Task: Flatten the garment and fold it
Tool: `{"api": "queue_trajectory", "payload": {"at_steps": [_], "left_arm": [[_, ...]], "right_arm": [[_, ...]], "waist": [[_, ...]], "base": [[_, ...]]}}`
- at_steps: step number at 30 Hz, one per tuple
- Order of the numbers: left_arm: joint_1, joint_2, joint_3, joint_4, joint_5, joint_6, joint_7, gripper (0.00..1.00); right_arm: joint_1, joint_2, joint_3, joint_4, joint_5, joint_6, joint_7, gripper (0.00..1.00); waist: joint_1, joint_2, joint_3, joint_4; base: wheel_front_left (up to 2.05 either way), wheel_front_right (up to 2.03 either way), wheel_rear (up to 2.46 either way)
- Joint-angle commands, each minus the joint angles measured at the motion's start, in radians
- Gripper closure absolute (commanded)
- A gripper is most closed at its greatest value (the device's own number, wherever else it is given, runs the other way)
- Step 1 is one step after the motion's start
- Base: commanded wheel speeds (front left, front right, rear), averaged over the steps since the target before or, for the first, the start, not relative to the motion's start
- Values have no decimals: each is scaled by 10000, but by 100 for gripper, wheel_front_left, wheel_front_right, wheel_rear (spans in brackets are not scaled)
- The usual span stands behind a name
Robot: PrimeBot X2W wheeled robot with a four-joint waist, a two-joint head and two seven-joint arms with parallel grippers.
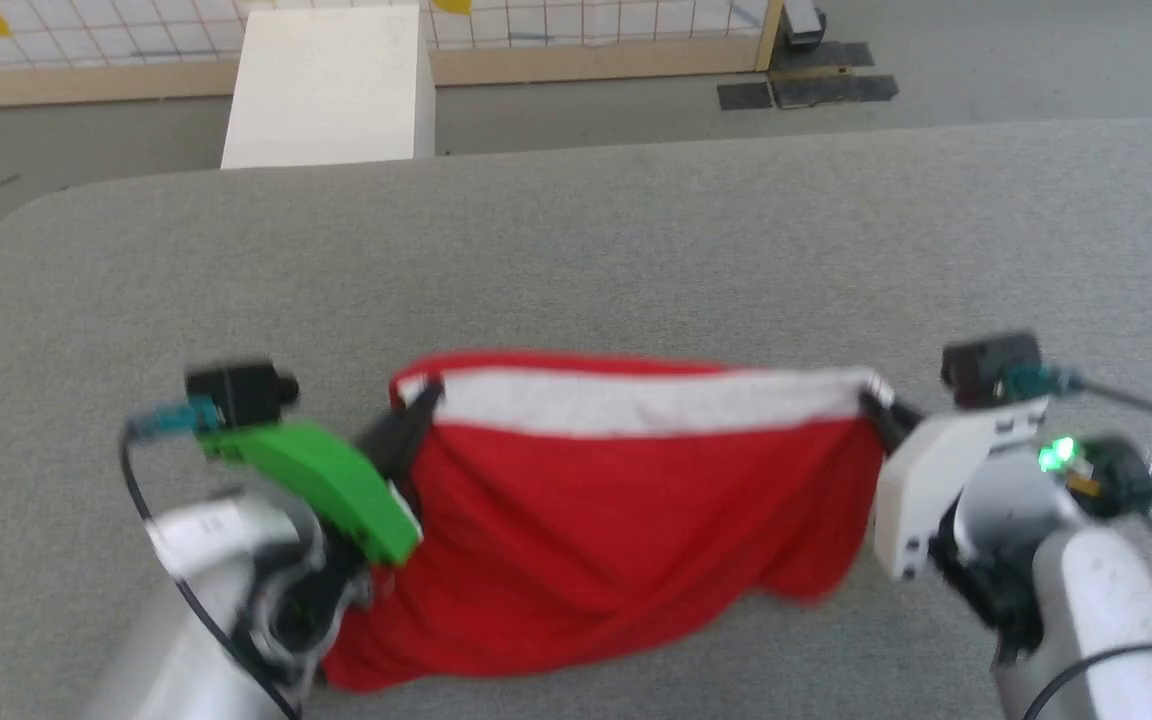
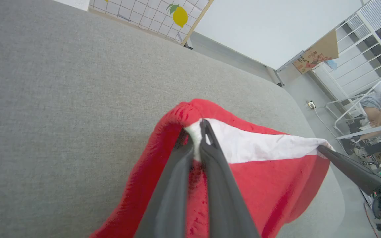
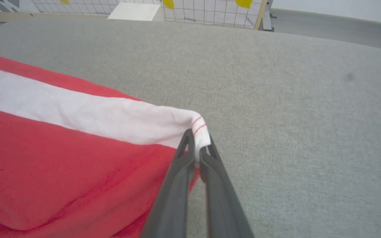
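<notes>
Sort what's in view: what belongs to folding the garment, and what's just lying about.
Belongs to the job:
red garment
left gripper and right gripper, jaws shut on its top corners
grey table under it

Just lying about:
white box
gridded screen with yellow stickers
dark floor mats

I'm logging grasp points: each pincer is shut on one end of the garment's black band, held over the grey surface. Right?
Not quite: the garment's band is white, not black. Both wrist views show it; the left pincer and right pincer are each shut on one end, over the grey surface.
</notes>
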Motion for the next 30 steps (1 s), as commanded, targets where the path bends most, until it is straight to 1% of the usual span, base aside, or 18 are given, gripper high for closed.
{"api": "queue_trajectory", "payload": {"at_steps": [1,3,5,8,11,13,15,19,21,25,28,30], "left_arm": [[-594,51,169,-76,-281,-175,167,100],[-1273,70,340,-81,-554,-253,480,100],[-2048,52,487,-25,-752,-213,793,100],[-3452,29,726,189,-801,-2,1094,100],[-4885,-26,927,575,-601,186,1067,100],[-5880,-78,1035,866,-404,226,917,100],[-6852,-75,1112,1162,-54,172,566,100],[-8529,-306,1415,1741,462,128,-508,100],[-9232,-455,1590,2002,621,47,-1113,100],[-10178,-613,1797,2546,780,-434,-2119,100],[-10264,-760,1805,3027,681,-779,-2445,100],[-9951,-802,1670,3338,598,-960,-2383,100]], "right_arm": [[-515,-137,20,-145,-77,-15,106,100],[-1099,-337,61,-211,1,-15,310,100],[-1775,-565,78,-174,122,-15,495,100],[-3054,-848,37,79,259,-15,603,100],[-4391,-948,-41,436,318,-15,466,100],[-5373,-977,-99,732,277,-15,239,100],[-6353,-975,-227,1016,130,-15,-172,100],[-8092,-900,-597,1563,-349,-15,-1272,100],[-8875,-851,-769,1797,-642,-15,-1921,100],[-10053,-827,-885,2316,-1170,-15,-3251,100],[-10299,-894,-694,2879,-1276,-15,-3735,100],[-10121,-991,-425,3222,-1150,-15,-3894,100]], "waist": [[0,0,-91,-140],[0,0,3,-192],[0,0,209,-233],[0,0,719,-327],[0,0,1309,-412],[0,0,1738,-486],[0,0,2135,-546],[0,0,2829,-591],[0,0,3116,-602],[0,0,3453,-579],[0,0,3520,-502],[0,0,3518,-446]], "base": [[0,0,0],[0,0,0],[0,0,0],[0,0,0],[0,0,0],[0,0,0],[0,0,0],[0,0,0],[0,0,0],[0,0,0],[0,0,0],[0,0,0]]}}
